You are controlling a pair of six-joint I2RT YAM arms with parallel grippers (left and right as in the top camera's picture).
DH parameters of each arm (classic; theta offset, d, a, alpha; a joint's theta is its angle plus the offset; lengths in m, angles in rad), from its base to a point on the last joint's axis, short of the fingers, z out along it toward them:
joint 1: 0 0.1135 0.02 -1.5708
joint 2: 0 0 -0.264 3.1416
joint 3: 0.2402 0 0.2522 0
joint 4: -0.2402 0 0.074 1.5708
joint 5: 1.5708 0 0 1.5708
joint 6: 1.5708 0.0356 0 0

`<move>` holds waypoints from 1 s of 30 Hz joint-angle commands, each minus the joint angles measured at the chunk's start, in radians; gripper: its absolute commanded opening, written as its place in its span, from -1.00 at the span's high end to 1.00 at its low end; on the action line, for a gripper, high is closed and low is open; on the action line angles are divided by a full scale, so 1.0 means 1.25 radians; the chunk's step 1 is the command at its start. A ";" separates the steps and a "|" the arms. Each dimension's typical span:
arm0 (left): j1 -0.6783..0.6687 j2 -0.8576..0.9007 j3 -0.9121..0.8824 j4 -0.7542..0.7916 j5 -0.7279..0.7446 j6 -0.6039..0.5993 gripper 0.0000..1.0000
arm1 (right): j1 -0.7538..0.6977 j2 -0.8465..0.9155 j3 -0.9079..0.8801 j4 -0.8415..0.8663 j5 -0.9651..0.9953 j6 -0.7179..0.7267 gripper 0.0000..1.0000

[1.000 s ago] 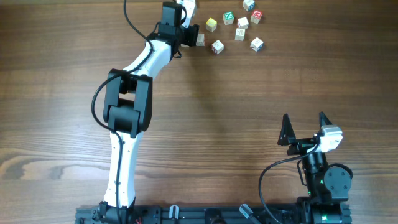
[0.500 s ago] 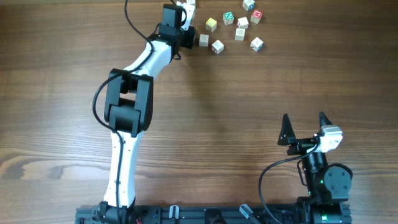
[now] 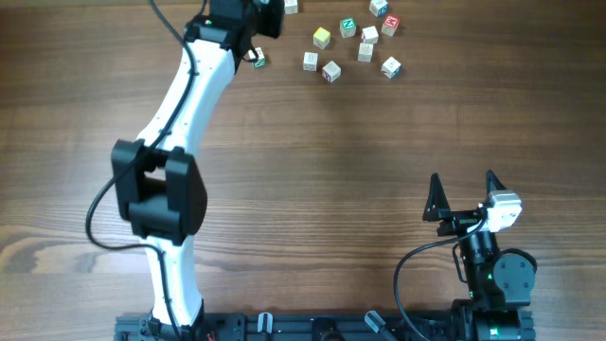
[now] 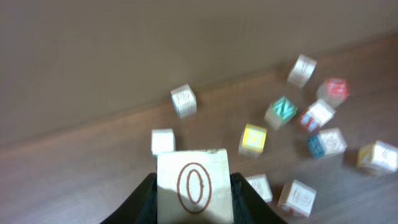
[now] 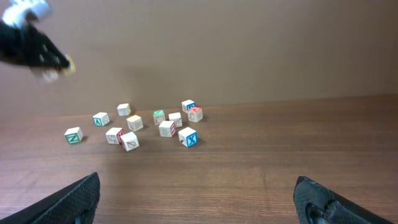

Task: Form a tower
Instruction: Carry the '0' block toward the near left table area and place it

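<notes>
My left gripper (image 4: 194,190) is shut on a pale wooden cube (image 4: 193,184) with a red O on its face. It holds the cube up above the far edge of the table, seen blurred in the right wrist view (image 5: 38,53). From overhead the gripper (image 3: 268,19) is at the top, left of the loose letter cubes (image 3: 330,71). No tower is in view; the cubes lie singly. A green-marked cube (image 3: 258,59) sits alone under the left arm. My right gripper (image 3: 464,180) stands open near the front right, with nothing between its fingers (image 5: 78,196).
Several loose letter cubes are scattered at the far middle of the wooden table (image 3: 379,142), among them a yellow one (image 3: 322,37), a green one (image 3: 348,27) and a red one (image 3: 390,26). A brown wall (image 5: 249,43) rises behind them.
My left gripper closed on a cube, then rose and swung left, away from the cluster. The green-marked cube now shows beneath the arm. The right arm has not moved.
</notes>
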 commanded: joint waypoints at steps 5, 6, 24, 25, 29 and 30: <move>-0.015 0.190 -0.008 0.007 0.030 -0.048 0.54 | -0.004 -0.004 -0.001 0.002 0.011 0.001 -0.99; -0.018 0.211 -0.008 0.013 0.043 -0.051 0.54 | -0.004 -0.004 -0.001 0.002 0.011 0.001 -1.00; -0.042 0.272 -0.008 0.131 -0.035 -0.050 0.51 | -0.004 -0.004 -0.001 0.002 0.012 0.001 -0.99; -0.042 0.269 -0.008 0.140 -0.044 -0.050 0.54 | -0.004 -0.004 -0.001 0.002 0.012 0.001 -1.00; -0.042 0.215 -0.008 0.141 -0.044 -0.051 0.56 | -0.004 -0.004 -0.001 0.002 0.012 0.001 -0.99; -0.042 0.186 -0.008 0.134 -0.044 -0.051 0.56 | -0.004 -0.004 -0.001 0.002 0.012 0.001 -1.00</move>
